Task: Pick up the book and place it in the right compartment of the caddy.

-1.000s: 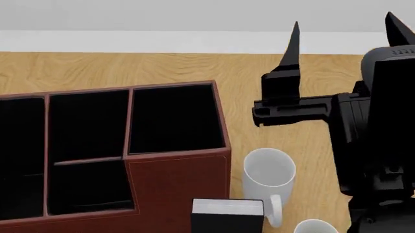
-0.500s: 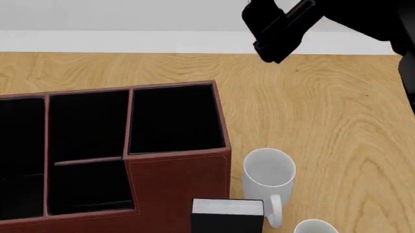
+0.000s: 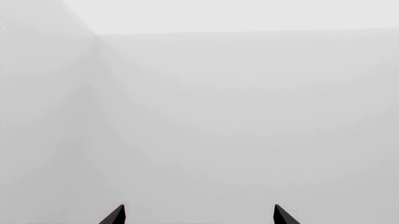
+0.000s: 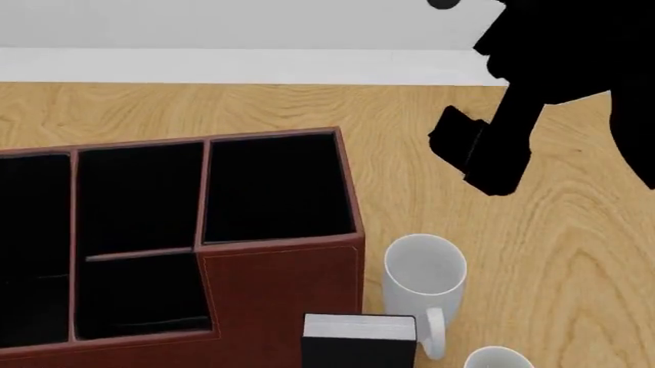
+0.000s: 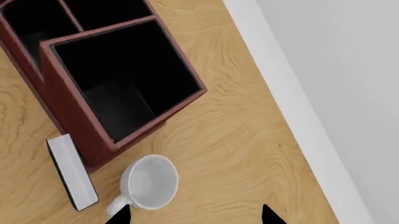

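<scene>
The black book [image 4: 358, 336] with pale page edges stands upright against the caddy's [image 4: 276, 280] front wall, at the bottom edge of the head view. It also shows in the right wrist view [image 5: 72, 173], next to a white mug [image 5: 149, 182]. The right compartment [image 4: 274, 188] is square, deep and black-lined, and it is empty [image 5: 124, 74]. My right gripper [image 5: 194, 217] is open and empty, high above the table and looking down on the mug and book. My right arm [image 4: 492, 146] hangs dark at the upper right. My left gripper [image 3: 199, 217] is open and faces a blank grey wall.
A white mug [image 4: 425, 270] stands right of the book, almost touching it. A second white mug [image 4: 498, 359] is at the bottom edge. The caddy's lower sections [image 4: 138, 238] lie to the left. Bare wooden table [image 4: 573, 268] lies right of the mugs, ending at a white wall base behind.
My right arm swung up out of its place at the right, then came down again over the table's far right, now pointing downward. Book, mugs and caddy have not moved.
</scene>
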`<state>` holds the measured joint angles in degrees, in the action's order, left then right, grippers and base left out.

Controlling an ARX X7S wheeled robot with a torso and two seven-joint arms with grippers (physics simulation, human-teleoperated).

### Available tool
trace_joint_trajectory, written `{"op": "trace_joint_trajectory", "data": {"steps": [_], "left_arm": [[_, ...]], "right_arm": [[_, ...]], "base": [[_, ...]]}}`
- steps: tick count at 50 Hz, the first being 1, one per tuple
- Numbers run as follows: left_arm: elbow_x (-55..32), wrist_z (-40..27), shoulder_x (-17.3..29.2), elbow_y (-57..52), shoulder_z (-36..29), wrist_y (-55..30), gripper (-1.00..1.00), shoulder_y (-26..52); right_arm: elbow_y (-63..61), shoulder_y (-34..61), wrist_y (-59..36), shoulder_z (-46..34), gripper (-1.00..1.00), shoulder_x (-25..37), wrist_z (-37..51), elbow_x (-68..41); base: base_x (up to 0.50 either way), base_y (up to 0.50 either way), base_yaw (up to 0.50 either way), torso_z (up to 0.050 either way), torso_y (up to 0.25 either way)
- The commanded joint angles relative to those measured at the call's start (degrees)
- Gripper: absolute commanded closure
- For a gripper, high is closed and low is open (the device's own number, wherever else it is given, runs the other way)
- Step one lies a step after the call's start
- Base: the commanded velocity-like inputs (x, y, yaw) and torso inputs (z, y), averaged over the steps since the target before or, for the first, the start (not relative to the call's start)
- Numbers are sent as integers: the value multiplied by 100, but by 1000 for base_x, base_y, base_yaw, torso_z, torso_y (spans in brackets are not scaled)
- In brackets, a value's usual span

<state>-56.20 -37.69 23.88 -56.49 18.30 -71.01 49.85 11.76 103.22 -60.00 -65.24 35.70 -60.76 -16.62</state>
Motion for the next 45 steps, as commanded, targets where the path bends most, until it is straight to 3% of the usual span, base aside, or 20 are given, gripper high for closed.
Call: {"op": "trace_joint_trajectory", "data": {"steps": [1, 23, 45], "left_arm": [[-69, -68, 59, 11, -2, 132, -100, -121], [129, -11, 139, 144, -228, 489, -100, -240], [-218, -261, 260, 81, -151, 429, -100, -195]], "right_arm": [[145, -81, 377, -683, -100, 69, -497, 119], [669, -905, 1057, -735, -100, -370, -329, -15], [289, -1597, 1080, -666, -100, -128, 25, -217]], "base": [[0, 0, 0, 0, 0], [0, 0, 0, 0, 0], [0, 0, 0, 0, 0]]}}
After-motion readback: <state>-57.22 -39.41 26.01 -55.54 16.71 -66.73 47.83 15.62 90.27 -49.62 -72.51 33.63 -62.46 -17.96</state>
